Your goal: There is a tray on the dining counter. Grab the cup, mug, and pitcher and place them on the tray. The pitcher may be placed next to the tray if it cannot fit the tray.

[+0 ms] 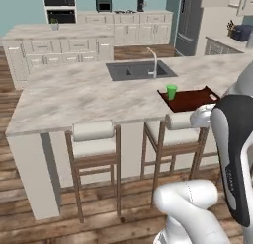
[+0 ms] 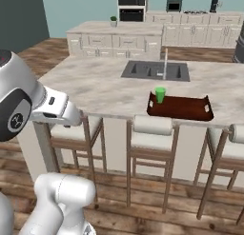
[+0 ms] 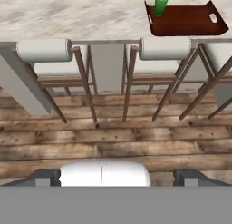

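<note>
The cup [image 2: 160, 94] stands upright at the left end of the tray [image 2: 183, 110], which lies near the front edge of the dining counter [image 2: 95, 86], right of the sink [image 2: 155, 70]. It looks light, rigid and smooth-walled, best pinched across its middle. The gripper [image 3: 115, 175] is spread wide and holds nothing, hanging above the floor before the stools [image 3: 45, 53]. No legible writing.

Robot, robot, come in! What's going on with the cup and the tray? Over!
Gripper open, holding nothing. Green cup upright on the tray, at its left end. Bar stools stand between gripper and dining counter.
</note>
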